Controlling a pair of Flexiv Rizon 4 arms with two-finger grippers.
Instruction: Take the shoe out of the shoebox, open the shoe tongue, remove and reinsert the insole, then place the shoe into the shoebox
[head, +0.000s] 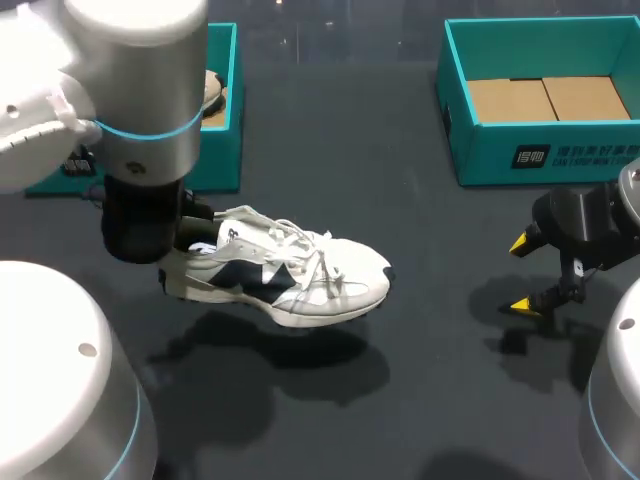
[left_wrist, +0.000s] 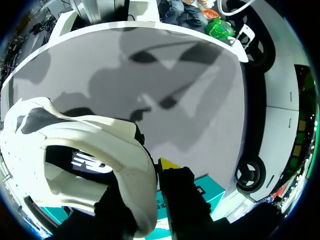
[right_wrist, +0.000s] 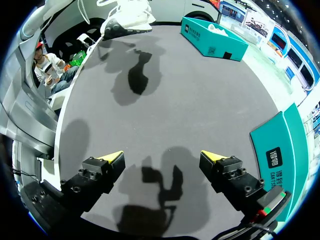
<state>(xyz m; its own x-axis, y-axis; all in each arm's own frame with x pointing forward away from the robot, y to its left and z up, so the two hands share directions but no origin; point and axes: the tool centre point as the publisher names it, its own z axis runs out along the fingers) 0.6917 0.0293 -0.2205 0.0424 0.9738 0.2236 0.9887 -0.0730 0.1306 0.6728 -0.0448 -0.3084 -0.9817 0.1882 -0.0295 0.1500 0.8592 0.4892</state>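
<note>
A white sneaker (head: 290, 275) with dark navy panels hangs above the dark table, toe pointing right, its shadow below it. My left gripper (left_wrist: 151, 176) is shut on the sneaker's heel collar (left_wrist: 105, 160), one finger inside the shoe and one yellow-tipped finger (left_wrist: 168, 164) outside. In the head view the left arm covers that grip. My right gripper (head: 524, 275) stands open and empty over the table at the right, just in front of a teal box. From the right wrist, the open right gripper (right_wrist: 162, 157) faces bare table, with the sneaker (right_wrist: 127, 17) far ahead.
A teal shoebox (head: 222, 150) stands at the back left with something pale inside. A second teal box (head: 540, 155) with a brown cardboard floor sits at the back right, close beside the right gripper.
</note>
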